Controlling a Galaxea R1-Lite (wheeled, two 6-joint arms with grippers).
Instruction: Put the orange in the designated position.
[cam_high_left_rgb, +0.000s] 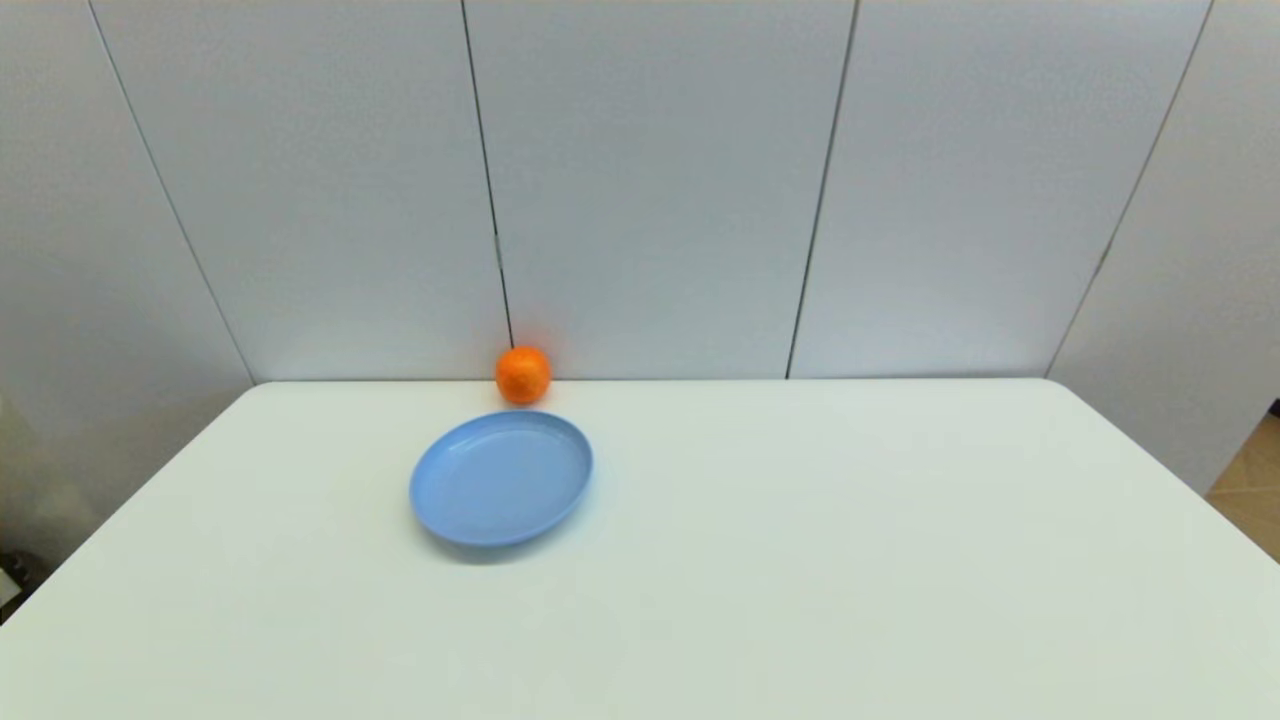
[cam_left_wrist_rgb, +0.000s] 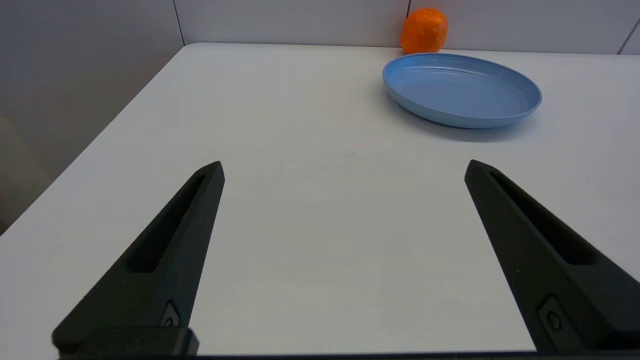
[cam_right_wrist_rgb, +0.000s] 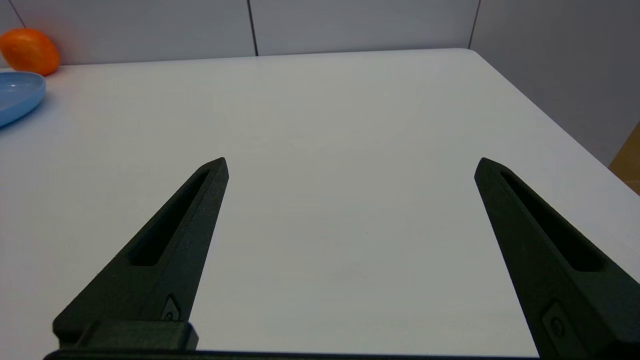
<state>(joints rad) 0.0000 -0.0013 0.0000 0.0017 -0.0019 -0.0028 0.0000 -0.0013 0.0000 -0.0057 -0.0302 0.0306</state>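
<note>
The orange (cam_high_left_rgb: 523, 374) rests on the white table against the back wall, just behind the blue plate, left of centre. It also shows in the left wrist view as the orange (cam_left_wrist_rgb: 424, 30) and in the right wrist view as the orange (cam_right_wrist_rgb: 29, 51). My left gripper (cam_left_wrist_rgb: 344, 167) hovers open over bare table near the front left, far short of the fruit. My right gripper (cam_right_wrist_rgb: 351, 165) hangs open over the table's right half, with nothing between its fingers. Neither arm appears in the head view. The designated position carries no mark that I can pick out.
A round light-blue plate (cam_high_left_rgb: 440, 500) lies in front of the orange, also seen as the plate (cam_left_wrist_rgb: 520, 107) and the plate (cam_right_wrist_rgb: 25, 102). Grey wall panels (cam_high_left_rgb: 650, 180) close off the table's far edge. The table's right edge (cam_high_left_rgb: 1180, 480) drops to the floor.
</note>
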